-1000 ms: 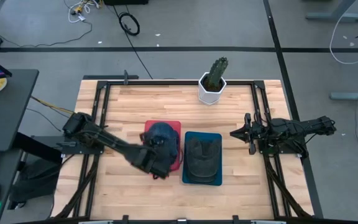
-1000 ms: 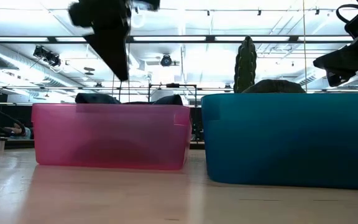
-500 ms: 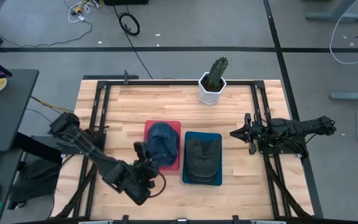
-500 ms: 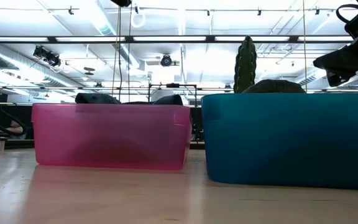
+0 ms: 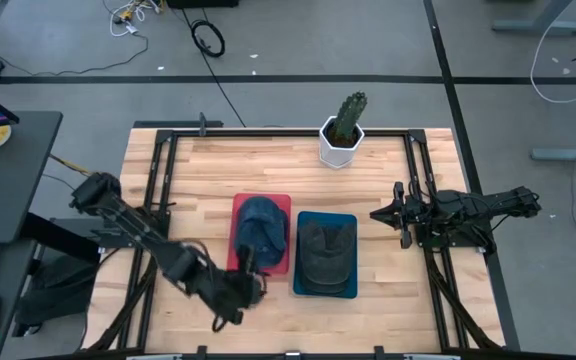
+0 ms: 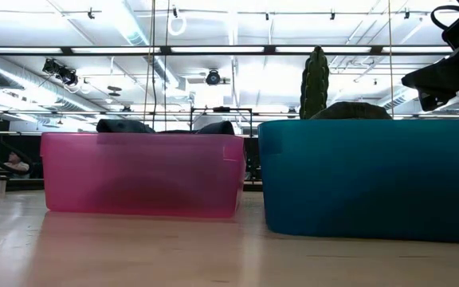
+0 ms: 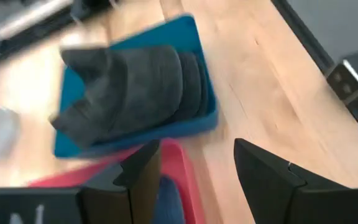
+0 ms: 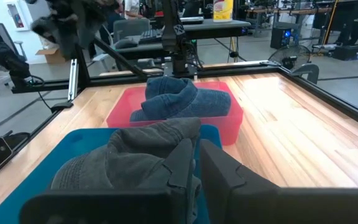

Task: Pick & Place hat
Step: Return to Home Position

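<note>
A blue denim hat [image 5: 261, 226] lies in a pink bin [image 5: 238, 205] at mid-table. A grey hat [image 5: 326, 250] lies in a blue bin [image 5: 351, 220] to its right. My left gripper [image 5: 247, 270] hangs open and empty, raised above the pink bin's near edge. In its wrist view [image 7: 194, 155] the grey hat [image 7: 135, 87] lies ahead and the pink bin [image 7: 180, 163] below. My right gripper [image 5: 376, 214] rests shut and empty at the table's right, pointing toward the bins; its wrist view [image 8: 196, 158] shows both hats [image 8: 179, 99] [image 8: 129, 162].
A white pot with a cactus [image 5: 345, 128] stands at the far edge behind the bins. Black frame rails [image 5: 158, 180] run along the table's left and right sides. In the low view the two bins [image 6: 142, 174] [image 6: 373, 177] stand side by side.
My left gripper has risen out of the low view and drawn back from over the pink bin toward the table's near edge. The blue hat, half covered by the gripper before, now lies in full view in the pink bin.
</note>
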Tool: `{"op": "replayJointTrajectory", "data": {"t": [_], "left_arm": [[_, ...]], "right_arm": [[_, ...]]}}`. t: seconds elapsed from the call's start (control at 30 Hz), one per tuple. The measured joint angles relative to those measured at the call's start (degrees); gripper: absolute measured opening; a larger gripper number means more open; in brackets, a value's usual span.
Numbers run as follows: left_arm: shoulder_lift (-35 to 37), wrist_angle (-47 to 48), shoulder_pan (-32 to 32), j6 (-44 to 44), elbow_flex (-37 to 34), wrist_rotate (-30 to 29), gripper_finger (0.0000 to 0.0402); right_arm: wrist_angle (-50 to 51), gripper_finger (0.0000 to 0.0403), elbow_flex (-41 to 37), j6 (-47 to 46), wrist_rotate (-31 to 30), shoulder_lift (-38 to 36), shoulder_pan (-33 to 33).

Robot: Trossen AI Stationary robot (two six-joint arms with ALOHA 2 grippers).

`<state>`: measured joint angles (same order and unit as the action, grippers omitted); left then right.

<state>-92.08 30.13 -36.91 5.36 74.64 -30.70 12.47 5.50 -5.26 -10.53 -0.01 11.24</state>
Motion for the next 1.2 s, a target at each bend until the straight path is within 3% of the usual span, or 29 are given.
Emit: {"op": "replayJointTrajectory", "data": {"t": [0.23, 0.43, 0.63, 0.77, 0.97, 1.2], "left_arm": [[14.18, -20.2, 6.63, -2.87, -20.41, 15.52, 0.0206], [26.42, -27.73, 10.63, -0.76, -34.2, 15.06, 0.0206], [37.98, -41.61, 11.22, -0.42, -46.39, 15.33, 0.0206], [44.55, -47.61, 12.91, 1.57, -53.63, 18.55, 0.0206], [50.34, -58.37, 18.37, 3.27, -63.85, 32.46, 0.0206], [53.89, -58.55, 23.93, 4.54, -66.82, 33.51, 0.0206]], "right_arm": [[0.04, 0.0036, -0.02, 0.0, 0.0, 0.0, -0.02], [0.13, 0.0036, -0.02, 0.0, -0.01, 0.0, -0.02], [0.07, 0.0036, -0.02, 0.0, -0.02, 0.0, -0.01], [0.06, 0.0036, -0.02, 0.0, -0.02, 0.0, 0.0], [0.04, 0.0036, -0.02, 0.0, -0.02, 0.0, -0.01], [0.02, 0.0036, -0.02, 0.0, -0.02, 0.0, -0.01]]}}
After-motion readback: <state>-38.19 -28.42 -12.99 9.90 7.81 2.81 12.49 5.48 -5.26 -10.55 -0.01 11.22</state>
